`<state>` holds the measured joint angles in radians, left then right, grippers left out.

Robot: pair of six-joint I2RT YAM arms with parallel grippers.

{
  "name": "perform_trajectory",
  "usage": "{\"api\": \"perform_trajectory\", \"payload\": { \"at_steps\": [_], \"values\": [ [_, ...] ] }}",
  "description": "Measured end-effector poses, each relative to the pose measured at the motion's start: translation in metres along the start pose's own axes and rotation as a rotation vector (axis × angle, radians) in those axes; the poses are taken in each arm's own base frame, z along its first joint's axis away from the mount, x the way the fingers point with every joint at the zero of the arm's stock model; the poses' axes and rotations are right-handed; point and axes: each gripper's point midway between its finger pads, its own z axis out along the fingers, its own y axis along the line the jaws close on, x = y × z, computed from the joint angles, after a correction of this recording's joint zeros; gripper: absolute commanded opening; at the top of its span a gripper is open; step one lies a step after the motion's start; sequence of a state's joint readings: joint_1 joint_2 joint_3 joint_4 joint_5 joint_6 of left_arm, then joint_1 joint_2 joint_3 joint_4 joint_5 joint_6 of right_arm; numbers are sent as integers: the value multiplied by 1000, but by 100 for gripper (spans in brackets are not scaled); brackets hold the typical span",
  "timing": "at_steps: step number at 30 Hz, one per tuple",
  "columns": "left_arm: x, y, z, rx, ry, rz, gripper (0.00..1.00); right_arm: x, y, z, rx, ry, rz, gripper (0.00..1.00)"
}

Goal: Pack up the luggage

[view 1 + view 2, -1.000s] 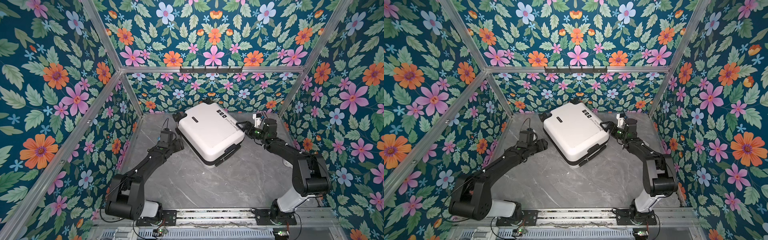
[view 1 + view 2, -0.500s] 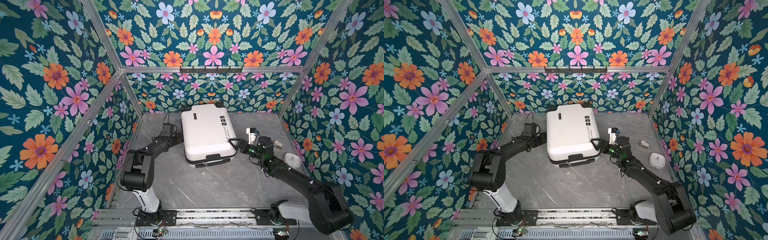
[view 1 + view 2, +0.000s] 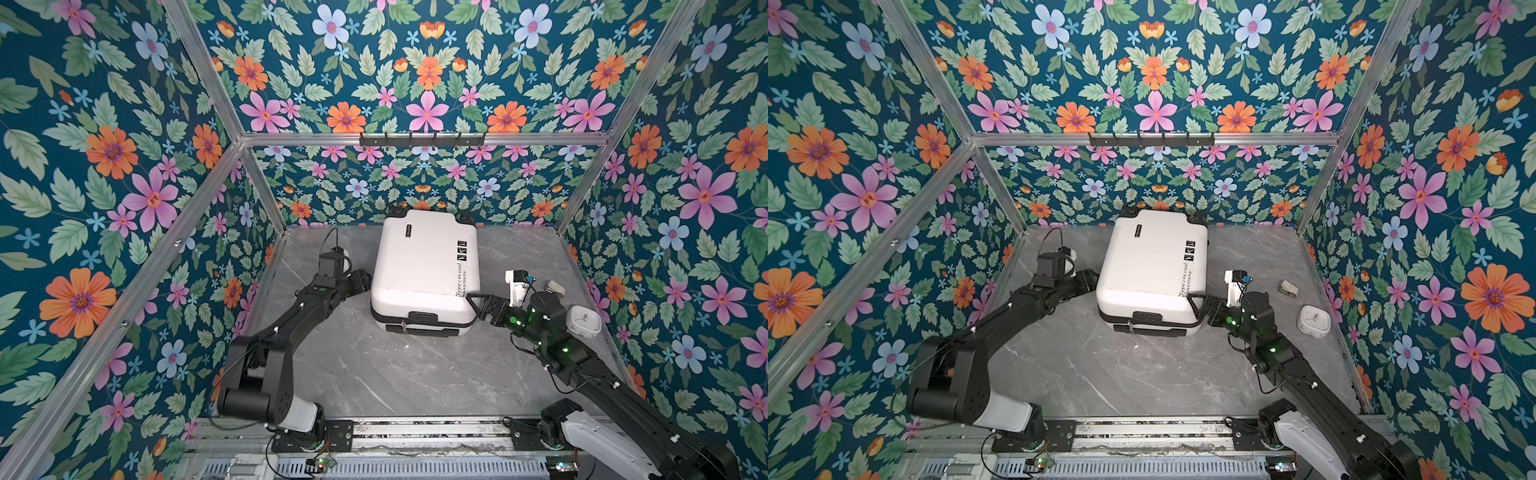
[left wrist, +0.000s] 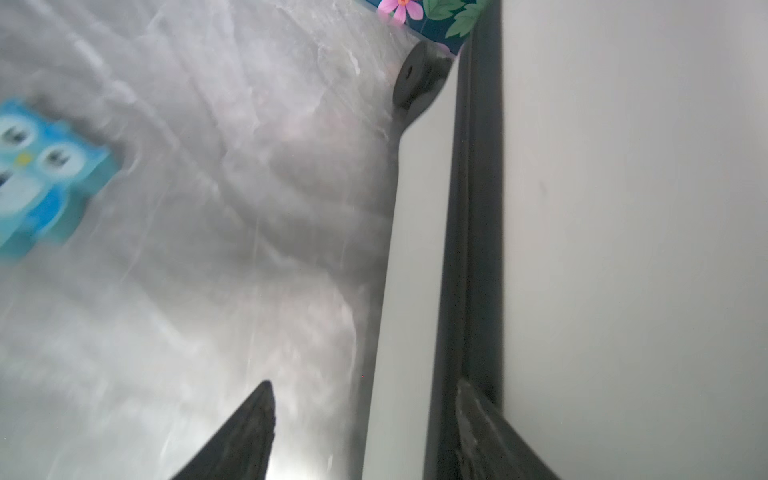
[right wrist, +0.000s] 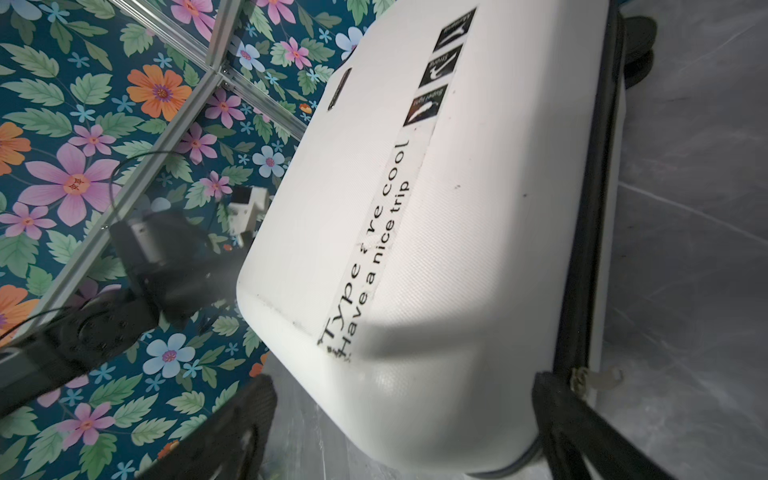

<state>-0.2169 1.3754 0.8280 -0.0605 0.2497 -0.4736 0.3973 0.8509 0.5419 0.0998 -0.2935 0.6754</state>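
A: Where is the luggage [image 3: 424, 266] lying?

B: It's lying flat and closed on the table [image 3: 395, 374], toward the back wall [image 3: 415, 178] in both top views. Its long axis is running front to back, with the wheels [image 3: 468, 216] facing that wall and the handle [image 3: 424, 318] facing the arm bases.

A: Which arm is sitting nearer?

B: Both are sitting right against it. The left gripper [image 3: 360, 283] is sitting at the left long side, about midway along. The right gripper [image 3: 478, 305] is sitting at the front right corner.

A: How are the jaws standing?

B: The left wrist view is showing the left ones apart, straddling the lower shell's rim beside the zipper band [image 4: 478, 208], with nothing pinched. The right ones are gaping wide around the corner, one finger lying over the band close to what looks like a zipper pull [image 5: 598, 376].

A: So what's the coming move hinging on?

B: I'm guessing that pull. It's sitting just beside the right gripper, so the right arm is looking better placed to start unzipping, with the left bracing the opposite side
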Motion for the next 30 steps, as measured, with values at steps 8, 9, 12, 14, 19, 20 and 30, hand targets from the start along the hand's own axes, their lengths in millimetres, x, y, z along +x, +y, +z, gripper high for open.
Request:
{"api": "perform_trajectory", "payload": {
  "at_steps": [8, 9, 12, 14, 19, 20, 30],
  "values": [
    [82, -21, -52, 99, -37, 54, 68, -9, -45, 4, 140, 13, 54, 99],
    [87, -25, -51, 105, -31, 66, 67, -10, -50, 6, 144, 14, 73, 99],
    [88, -34, -39, 106, -15, 73, 65, -17, -51, 15, 109, -5, 86, 99],
    [81, -40, -31, 106, -21, 71, 65, -18, -50, 22, 79, -6, 102, 99],
    [60, -44, -13, 57, -41, 68, 65, -8, -39, 41, -2, 14, 114, 99],
    [55, -42, -9, 37, -52, 65, 65, -4, -36, 45, -6, 15, 104, 99],
    [15, 10, -23, -62, -171, -45, 57, 55, 28, 79, -154, 220, 77, 92]
  ]
}}
